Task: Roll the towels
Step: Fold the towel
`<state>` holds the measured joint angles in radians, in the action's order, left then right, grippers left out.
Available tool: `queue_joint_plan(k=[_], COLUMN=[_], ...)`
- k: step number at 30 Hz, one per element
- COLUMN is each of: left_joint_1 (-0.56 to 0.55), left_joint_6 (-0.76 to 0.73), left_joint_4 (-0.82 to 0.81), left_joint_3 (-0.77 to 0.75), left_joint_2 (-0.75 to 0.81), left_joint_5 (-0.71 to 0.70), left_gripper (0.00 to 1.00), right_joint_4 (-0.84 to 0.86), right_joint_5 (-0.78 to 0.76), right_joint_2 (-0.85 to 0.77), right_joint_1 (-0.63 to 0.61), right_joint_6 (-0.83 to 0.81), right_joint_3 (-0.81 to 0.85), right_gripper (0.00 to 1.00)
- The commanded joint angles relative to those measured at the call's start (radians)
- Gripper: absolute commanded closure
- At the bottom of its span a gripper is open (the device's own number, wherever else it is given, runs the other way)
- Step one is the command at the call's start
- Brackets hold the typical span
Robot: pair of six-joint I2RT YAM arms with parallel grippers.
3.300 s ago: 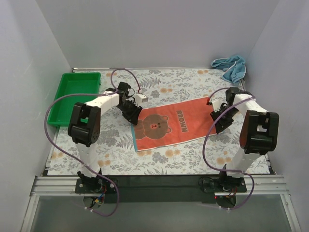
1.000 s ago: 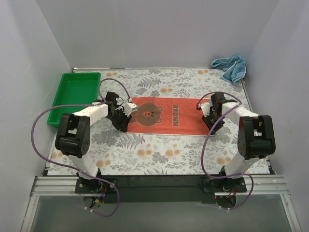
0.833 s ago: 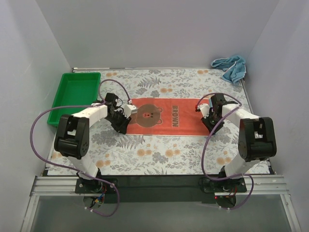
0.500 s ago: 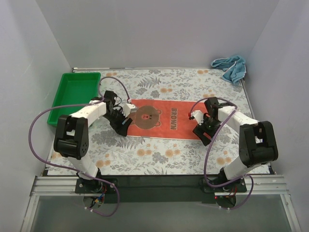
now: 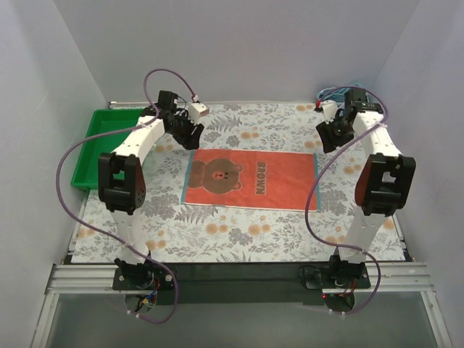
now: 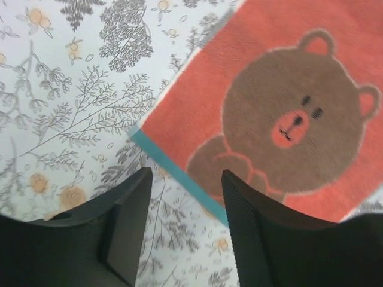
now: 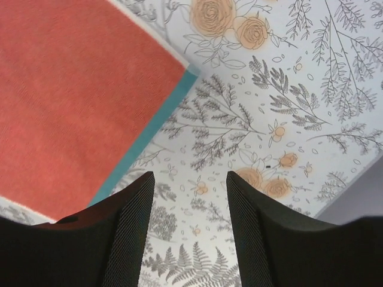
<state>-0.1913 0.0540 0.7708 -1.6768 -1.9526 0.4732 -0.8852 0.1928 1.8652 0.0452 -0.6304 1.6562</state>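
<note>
The rust-red towel (image 5: pixel 250 178) with a brown bear print and teal ends lies flat and spread out in the middle of the table. It also shows in the left wrist view (image 6: pixel 281 101) and the right wrist view (image 7: pixel 72 101). The light blue towel (image 5: pixel 349 101) lies crumpled at the back right corner. My left gripper (image 5: pixel 190 132) is open and empty, raised above the towel's back left corner (image 6: pixel 185 197). My right gripper (image 5: pixel 328 136) is open and empty, raised above the back right corner (image 7: pixel 188 203).
A green tray (image 5: pixel 105 145) stands at the back left, next to the left arm. The table carries a floral cloth (image 5: pixel 239 228). Grey walls close in the back and both sides.
Both grippers have let go of the red towel's ends and lifted back toward the far wall. The towel now lies flat in the middle of the table.
</note>
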Motion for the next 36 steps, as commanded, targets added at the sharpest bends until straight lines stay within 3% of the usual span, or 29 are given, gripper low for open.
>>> queue_joint_plan(k=[1, 15, 24, 30, 32, 36], left_joint_1=[0.012, 0.035, 0.047, 0.055, 0.055, 0.056], left_joint_6=[0.055, 0.107, 0.13, 0.144, 0.15, 0.155], left_joint_4=[-0.007, -0.081, -0.082, -0.097, -0.091, -0.07], left_joint_3=[-0.061, -0.127, -0.155, -0.165, -0.187, -0.23], left_joint_2=[-0.103, -0.256, -0.293, -0.322, -0.342, -0.381], left_joint_5=[-0.028, -0.038, -0.022, -0.024, -0.022, -0.018], left_gripper=[0.55, 0.54, 0.48, 0.46, 0.46, 0.45], right_joint_4=[-0.035, -0.006, 0.026, 0.035, 0.037, 0.037], right_joint_5=[0.011, 0.022, 0.036, 0.034, 0.031, 0.025], right_joint_2=[0.104, 0.339, 0.399, 0.414, 0.414, 0.411], right_joint_1=[0.001, -0.011, -0.042, -0.042, -0.042, -0.042], right_joint_6=[0.05, 0.136, 0.162, 0.167, 0.164, 0.158], right_joint_3=[0.08, 0.24, 0.234, 0.221, 0.221, 0.221], right_gripper=[0.5, 0.53, 0.61, 0.85, 0.98, 0.99])
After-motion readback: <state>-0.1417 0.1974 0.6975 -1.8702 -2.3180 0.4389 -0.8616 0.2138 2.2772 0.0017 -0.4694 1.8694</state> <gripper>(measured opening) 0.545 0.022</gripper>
